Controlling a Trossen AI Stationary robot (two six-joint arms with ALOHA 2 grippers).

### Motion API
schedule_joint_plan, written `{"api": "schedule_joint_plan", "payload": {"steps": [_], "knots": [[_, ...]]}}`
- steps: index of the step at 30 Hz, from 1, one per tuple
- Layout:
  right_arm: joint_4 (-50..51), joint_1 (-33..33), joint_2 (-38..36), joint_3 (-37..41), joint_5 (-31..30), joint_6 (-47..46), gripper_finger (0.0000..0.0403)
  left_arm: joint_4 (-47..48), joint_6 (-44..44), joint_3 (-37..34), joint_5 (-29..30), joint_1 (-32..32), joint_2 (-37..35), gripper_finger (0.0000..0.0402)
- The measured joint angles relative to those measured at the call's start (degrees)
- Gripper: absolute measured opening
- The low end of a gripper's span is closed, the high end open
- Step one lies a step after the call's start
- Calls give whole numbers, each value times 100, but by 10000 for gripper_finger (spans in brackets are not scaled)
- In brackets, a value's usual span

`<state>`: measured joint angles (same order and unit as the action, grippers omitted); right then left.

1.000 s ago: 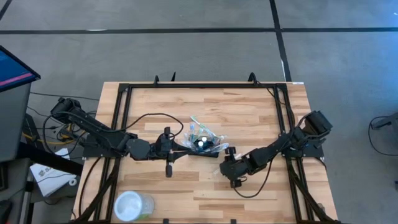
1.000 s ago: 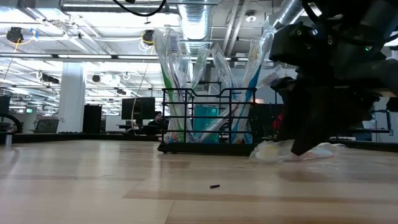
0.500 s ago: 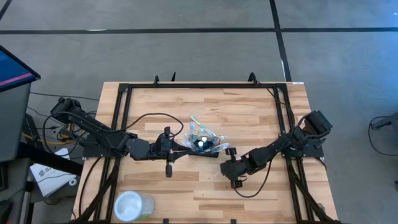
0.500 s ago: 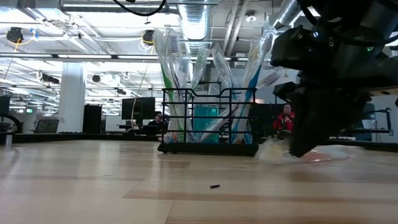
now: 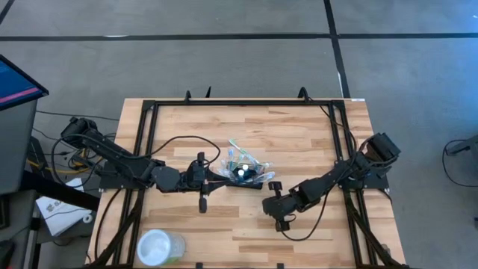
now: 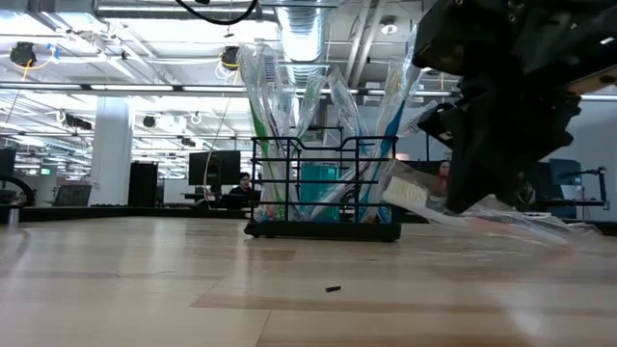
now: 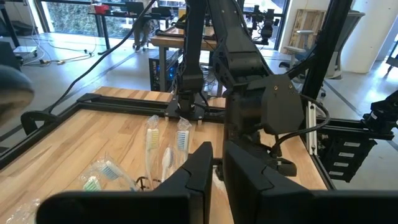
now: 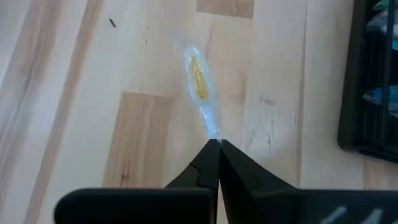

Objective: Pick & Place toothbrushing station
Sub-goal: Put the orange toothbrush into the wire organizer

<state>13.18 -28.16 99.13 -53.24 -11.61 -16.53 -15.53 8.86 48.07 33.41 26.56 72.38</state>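
The toothbrushing station (image 5: 243, 172), a black wire caddy (image 6: 323, 188), stands on its base at the table's middle, with several wrapped toothbrushes (image 6: 265, 106) upright in it. My right gripper (image 5: 267, 202) is to its near right, shut on another toothbrush in a clear wrapper (image 6: 415, 196). My left gripper (image 5: 226, 174) hovers level over the caddy's left side. Its fingers (image 7: 199, 171) are almost together with nothing between them, and toothbrush heads (image 7: 180, 140) show below and beside them. My right gripper pinches the wrapped toothbrush between its two fingertips, at the clear wrapper (image 8: 212, 132). The fingers slant down from the table's right. The bristle end (image 6: 407, 193) is raised clear of the table, and the wrapper's other end (image 6: 554, 231) trails low. Whether that end touches the wood I cannot tell.
A clear round cup (image 5: 159, 246) stands near the table's front left corner. A black frame rail (image 5: 246, 103) runs around the tabletop. A small dark speck (image 6: 332, 287) lies on the wood in front of the caddy. People and desks show in the room beyond.
My right gripper has shut on the wrapped toothbrush that lay on the table, then risen a little and drifted toward the table's front. The toothbrush has come up off the wood, bristle end first, and now hangs tilted.
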Motion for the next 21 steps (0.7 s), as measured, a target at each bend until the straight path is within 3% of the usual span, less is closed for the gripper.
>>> {"api": "schedule_joint_plan", "payload": {"steps": [7, 16, 21], "knots": [[140, -53, -102, -219, 55, -2, 0, 0, 0, 0, -1, 0, -2, 30], [89, -196, -741, -568, 67, 0, 0, 0, 0, -2, 0, 0, -2, 30], [-301, -306, -1231, -591, -421, 137, 0, 2, 0, -2, 0, 0, -1, 30]]}}
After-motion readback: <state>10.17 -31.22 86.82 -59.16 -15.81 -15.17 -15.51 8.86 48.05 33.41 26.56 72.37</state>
